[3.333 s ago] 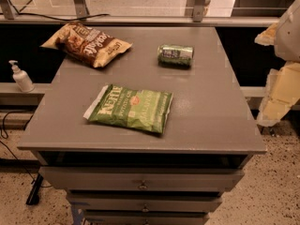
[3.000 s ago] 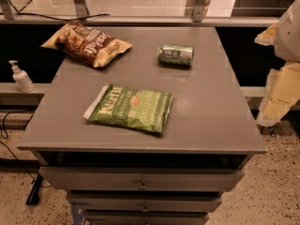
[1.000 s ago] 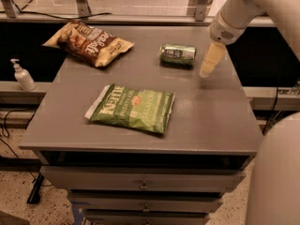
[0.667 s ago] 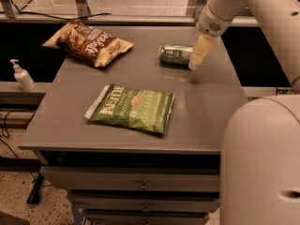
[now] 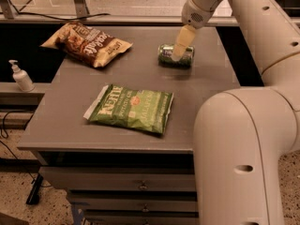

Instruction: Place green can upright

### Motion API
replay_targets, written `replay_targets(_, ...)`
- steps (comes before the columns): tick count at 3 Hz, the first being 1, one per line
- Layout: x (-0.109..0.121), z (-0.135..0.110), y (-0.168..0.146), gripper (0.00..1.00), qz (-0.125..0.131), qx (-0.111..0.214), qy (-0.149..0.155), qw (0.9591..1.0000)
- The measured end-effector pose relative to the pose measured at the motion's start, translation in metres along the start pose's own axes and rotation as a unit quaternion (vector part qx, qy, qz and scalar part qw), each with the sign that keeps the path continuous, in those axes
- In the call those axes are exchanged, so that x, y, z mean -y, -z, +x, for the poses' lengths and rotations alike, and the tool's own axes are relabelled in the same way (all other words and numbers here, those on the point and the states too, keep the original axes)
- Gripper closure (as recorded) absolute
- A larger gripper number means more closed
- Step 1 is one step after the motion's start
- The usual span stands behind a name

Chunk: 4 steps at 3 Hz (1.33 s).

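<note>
The green can [image 5: 164, 54] lies on its side at the back right of the grey table [image 5: 93, 139], its long axis running left to right. My gripper [image 5: 176, 56] hangs down from the arm right over the middle of the can, its pale tip in front of the can's body and hiding part of it. I cannot tell whether it touches the can.
A green crisp bag [image 5: 131, 108] lies flat in the table's middle. A brown crisp bag [image 5: 86, 42] lies at the back left. A soap dispenser [image 5: 19, 76] stands on a ledge to the left. My arm's bulky white body [image 5: 234, 153] fills the right foreground. Drawers [image 5: 140, 186] sit below the tabletop.
My arm has swung in from the right and moved left across the table's back edge. The gripper has gone from beside the can's right end to over the can. The can has not moved.
</note>
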<state>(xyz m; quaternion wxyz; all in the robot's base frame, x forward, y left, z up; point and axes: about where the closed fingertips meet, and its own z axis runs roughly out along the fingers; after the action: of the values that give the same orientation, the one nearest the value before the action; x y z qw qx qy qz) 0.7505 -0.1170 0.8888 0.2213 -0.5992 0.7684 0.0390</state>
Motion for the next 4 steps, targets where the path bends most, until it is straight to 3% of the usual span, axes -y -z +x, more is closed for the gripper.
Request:
replay_targets(2, -0.009, -0.018, -0.026, 0.0, -0.025, -0.003, -0.015, 0.9996)
replay_targets(4, -0.027, -0.023, -0.04, 0.41, -0.051, 0.0, -0.026, 0.9983)
